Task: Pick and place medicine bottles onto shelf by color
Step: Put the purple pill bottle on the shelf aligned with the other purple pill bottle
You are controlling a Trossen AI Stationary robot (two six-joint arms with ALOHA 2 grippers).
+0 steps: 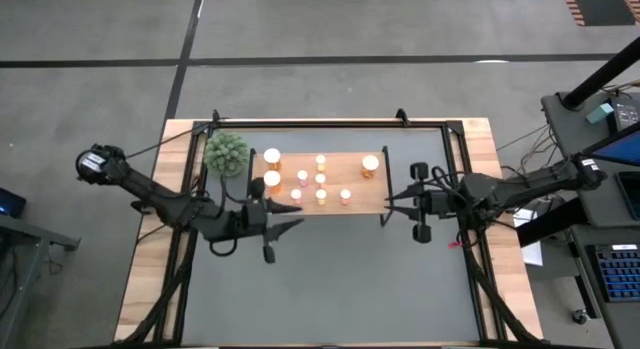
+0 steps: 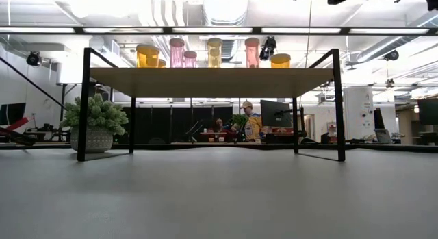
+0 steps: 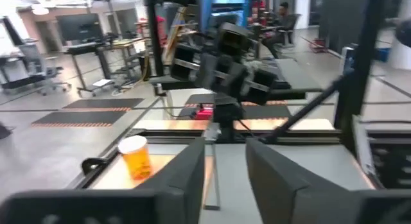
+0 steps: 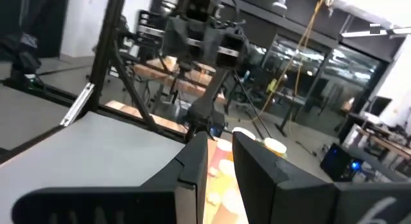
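9 white-capped medicine bottles [image 1: 320,177] stand upright on the light-wood shelf [image 1: 350,199]: 3 large orange ones, smaller pink and yellow ones between.

Low view: small white-capped medicine bottles [image 2: 176,53] on the light-wood shelf [image 2: 212,81] show only their upper parts — bases hidden by the board edge. High view: bottle colours can be told apart. Left wrist view blurred; one orange bottle [image 3: 136,157] legible.

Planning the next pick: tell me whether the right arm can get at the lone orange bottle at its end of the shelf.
Probably yes. The right gripper sits just off the shelf end, and the orange bottle stands alone nearby, nothing between them.
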